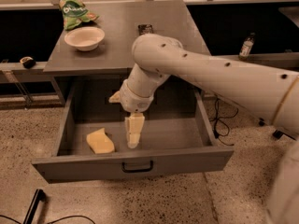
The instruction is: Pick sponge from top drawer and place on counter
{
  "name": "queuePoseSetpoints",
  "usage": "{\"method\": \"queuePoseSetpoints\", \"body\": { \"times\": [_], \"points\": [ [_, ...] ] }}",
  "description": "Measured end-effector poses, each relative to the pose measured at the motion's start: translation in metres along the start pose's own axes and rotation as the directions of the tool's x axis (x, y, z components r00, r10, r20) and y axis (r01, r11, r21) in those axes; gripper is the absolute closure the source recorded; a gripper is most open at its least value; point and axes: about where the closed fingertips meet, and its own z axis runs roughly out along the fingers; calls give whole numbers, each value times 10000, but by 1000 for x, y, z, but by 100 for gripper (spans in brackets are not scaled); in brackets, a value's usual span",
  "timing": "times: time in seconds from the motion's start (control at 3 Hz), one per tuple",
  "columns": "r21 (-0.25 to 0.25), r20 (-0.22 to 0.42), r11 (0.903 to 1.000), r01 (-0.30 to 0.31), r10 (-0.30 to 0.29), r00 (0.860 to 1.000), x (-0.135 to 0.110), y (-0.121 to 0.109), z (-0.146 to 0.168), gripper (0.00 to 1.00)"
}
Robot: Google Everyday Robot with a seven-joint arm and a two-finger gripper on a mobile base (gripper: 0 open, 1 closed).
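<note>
The claw (133,139) was cream-yellow and hung inside the top drawer (177,135), just right of the pale yellow sponge (100,141). The drawer was a plain matte grey inside and out, with 1 small black handle (137,166) on its front panel. The arm (210,73) above was off-white, dotted with small dark holes. The worktop (121,48) was the same flat grey as the drawer and carried a white bowl (84,37), a green bag (74,12) with pale print and a small dark object (145,29). The floor (140,202) was tan stone, finely speckled.
</note>
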Motion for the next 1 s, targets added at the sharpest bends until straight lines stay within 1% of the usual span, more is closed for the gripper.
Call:
{"method": "queuePoseSetpoints", "body": {
  "times": [0.33,0.67,1.0],
  "points": [
    [90,90,9981,-607,606,9981,5,-39,5,0],
    [35,1454,9924,-1230,1211,9819,17,-66,24,0],
    [333,2379,9923,-1192,1080,9653,7,-78,53,0]
  ]
}}
